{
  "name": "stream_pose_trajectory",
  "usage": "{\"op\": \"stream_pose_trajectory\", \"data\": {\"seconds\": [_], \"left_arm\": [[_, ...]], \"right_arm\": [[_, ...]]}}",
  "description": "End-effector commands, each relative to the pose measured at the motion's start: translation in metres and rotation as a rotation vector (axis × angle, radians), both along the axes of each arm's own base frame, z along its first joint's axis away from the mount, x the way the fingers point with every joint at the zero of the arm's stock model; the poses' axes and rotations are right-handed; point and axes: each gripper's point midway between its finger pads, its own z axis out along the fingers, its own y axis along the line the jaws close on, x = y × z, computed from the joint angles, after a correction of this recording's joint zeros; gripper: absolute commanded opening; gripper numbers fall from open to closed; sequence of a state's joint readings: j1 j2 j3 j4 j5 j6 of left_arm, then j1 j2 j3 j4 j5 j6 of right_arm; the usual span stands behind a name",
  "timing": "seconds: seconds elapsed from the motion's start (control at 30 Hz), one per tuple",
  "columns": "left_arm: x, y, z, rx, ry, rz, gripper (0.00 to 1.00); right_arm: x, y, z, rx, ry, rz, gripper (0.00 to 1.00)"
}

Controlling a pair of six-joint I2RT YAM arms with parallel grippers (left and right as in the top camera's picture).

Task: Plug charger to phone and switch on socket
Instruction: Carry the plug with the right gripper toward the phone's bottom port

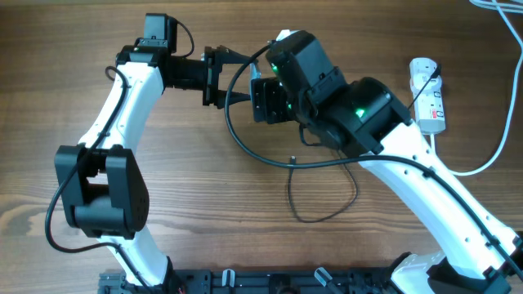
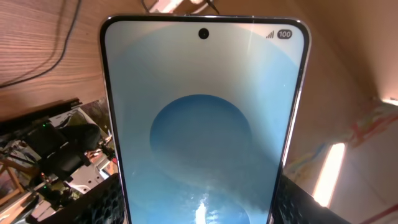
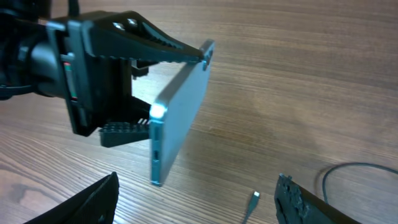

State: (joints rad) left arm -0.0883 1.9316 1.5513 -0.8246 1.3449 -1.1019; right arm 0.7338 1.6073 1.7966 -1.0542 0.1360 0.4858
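Teal-blue glass fills the left wrist view: the phone [image 2: 202, 124], slim and round-cornered, with a thin dark rim and a lit screen. The left pincer [image 3: 168, 93] clamps its long edges, holding it tilted above the wood-grain bench [image 3: 298, 74]. The right pincer [image 3: 199, 208] gapes empty nearby. The thin black charger [image 1: 327, 163] loops at centre frame in the overhead view. The white socket [image 1: 429, 94] lies at upper right.

Left arm [image 1: 131, 98] jaws clamped, right arm [image 1: 433, 175] jaws apart

"100" on phone [image 2: 202, 124] screen
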Motion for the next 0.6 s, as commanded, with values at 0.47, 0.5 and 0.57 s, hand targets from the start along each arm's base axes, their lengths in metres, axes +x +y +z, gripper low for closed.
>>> {"op": "stream_pose_trajectory", "data": {"seconds": [0.47,0.5,0.57], "left_arm": [[0.001,0.002,0.018,0.001,-0.030,0.015,0.62],[0.001,0.002,0.018,0.002,-0.030,0.015,0.62],[0.001,0.002,0.018,0.001,-0.030,0.015,0.62]], "right_arm": [[0.030,0.027,-0.021,0.017,-0.029,-0.128,0.76],[0.031,0.028,-0.022,0.017,-0.031,-0.128,0.76],[0.034,0.031,-0.019,0.031,-0.044,-0.128,0.74]]}}
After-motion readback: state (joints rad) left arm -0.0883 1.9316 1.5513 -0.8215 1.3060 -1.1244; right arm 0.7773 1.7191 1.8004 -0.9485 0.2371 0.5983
